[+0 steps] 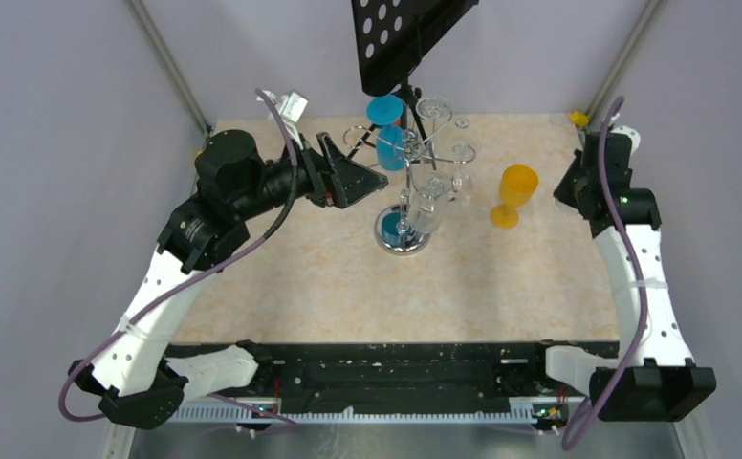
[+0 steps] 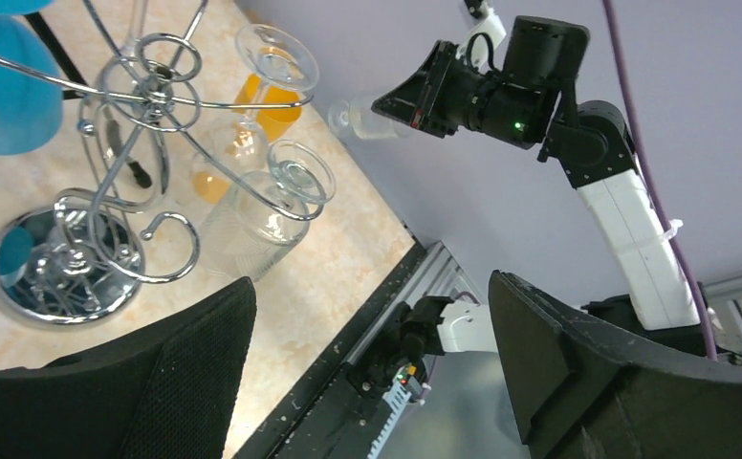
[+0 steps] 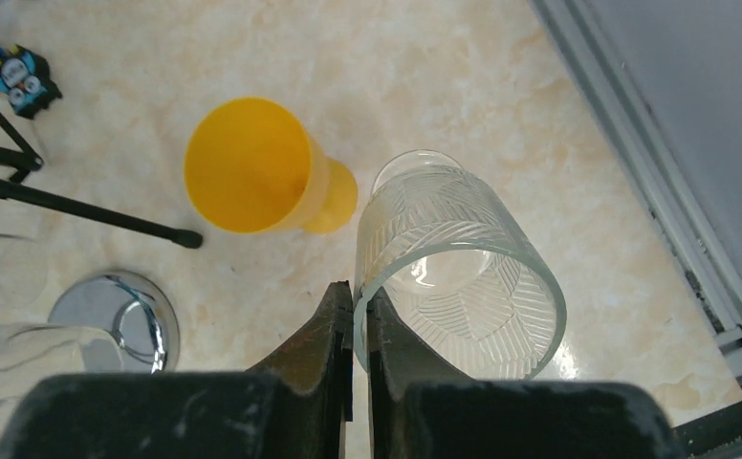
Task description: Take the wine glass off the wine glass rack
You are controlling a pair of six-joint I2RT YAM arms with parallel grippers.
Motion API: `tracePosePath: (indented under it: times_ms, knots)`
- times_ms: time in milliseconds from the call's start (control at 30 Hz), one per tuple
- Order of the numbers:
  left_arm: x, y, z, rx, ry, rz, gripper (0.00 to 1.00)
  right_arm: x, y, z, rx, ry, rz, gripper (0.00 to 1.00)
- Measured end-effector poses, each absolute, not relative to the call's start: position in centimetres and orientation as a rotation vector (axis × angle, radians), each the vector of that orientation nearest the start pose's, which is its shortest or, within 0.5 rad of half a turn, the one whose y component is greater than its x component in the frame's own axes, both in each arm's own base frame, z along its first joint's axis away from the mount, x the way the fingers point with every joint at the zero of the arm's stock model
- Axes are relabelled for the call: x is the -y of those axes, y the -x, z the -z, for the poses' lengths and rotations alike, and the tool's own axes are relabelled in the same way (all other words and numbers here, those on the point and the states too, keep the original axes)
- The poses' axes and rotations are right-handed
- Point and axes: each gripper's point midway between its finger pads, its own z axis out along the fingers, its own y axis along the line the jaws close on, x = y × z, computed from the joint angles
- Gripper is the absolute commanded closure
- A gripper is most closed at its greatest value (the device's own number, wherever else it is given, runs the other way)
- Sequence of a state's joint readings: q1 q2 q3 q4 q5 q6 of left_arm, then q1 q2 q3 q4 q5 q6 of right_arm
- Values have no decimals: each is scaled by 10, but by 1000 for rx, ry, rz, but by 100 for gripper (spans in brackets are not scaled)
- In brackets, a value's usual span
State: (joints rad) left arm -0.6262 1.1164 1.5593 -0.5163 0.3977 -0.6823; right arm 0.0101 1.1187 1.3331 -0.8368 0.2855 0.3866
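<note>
Right hand (image 3: 358, 298) pinches wine glass (image 3: 444, 239) rim beside yellow goblet (image 3: 248, 167).

A yellow goblet (image 3: 252, 172) is seen upright, ahead and left of the right jaws. A black tripod stand (image 1: 439, 19) is set farther left.

The rack (image 1: 407, 158) is finished in shiny chrome, and a blue reflection is carried in its mirrored round base (image 1: 403, 235). One glass is coloured bright blue. The other hanging glasses (image 2: 252, 225) are clear. A further clear glass (image 3: 458, 263) is patterned with leaf-like herringbone lines. The goblet (image 1: 515, 189) is tinted yellow-orange. The table (image 1: 300, 277) is marbled in pale beige. The black plate (image 1: 401, 33) is dotted with round holes. The left gripper (image 2: 372, 335) and right gripper (image 3: 360, 311) are black; the arms (image 1: 640, 268) are white with black joints.
</note>
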Motion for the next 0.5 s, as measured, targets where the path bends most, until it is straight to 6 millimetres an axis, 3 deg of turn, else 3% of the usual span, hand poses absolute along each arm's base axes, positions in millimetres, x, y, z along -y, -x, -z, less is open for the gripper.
tracePosePath:
  times_ms: [233, 500]
  knots:
    - [251, -210, -458, -1804, -283, 1196, 6, 52, -312, -210, -2289, -694, 51, 100]
    - [243, -212, -457, -1819, -277, 1138, 6, 64, -338, -156, -2420, -753, -3, 100]
